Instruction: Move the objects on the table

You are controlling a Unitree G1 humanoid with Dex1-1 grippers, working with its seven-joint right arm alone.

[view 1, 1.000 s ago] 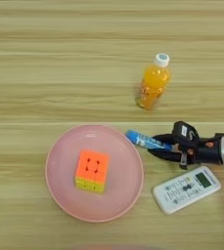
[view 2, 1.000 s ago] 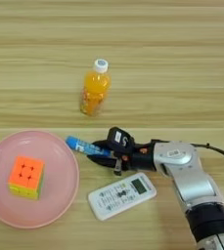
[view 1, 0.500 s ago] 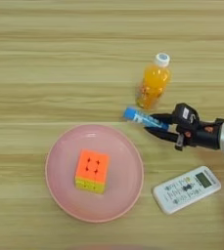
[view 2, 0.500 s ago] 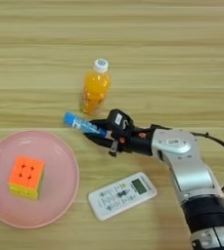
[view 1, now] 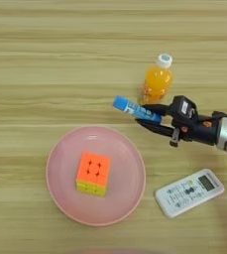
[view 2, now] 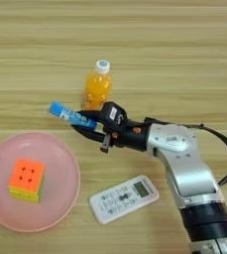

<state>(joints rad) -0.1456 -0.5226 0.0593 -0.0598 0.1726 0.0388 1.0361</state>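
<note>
Black fingers (view 2: 87, 126) pinch one end of a blue tube (view 2: 71, 115), lifted just beside the orange-juice bottle (view 2: 96, 90). Tube looks light, stiff and slippery; a mid-length hold seems steadier.

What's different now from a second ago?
The claw, holding the blue tube, has carried it up and leftward, from beside the plate to just below the juice bottle. The bottle, cube, plate and remote stayed put.
</note>
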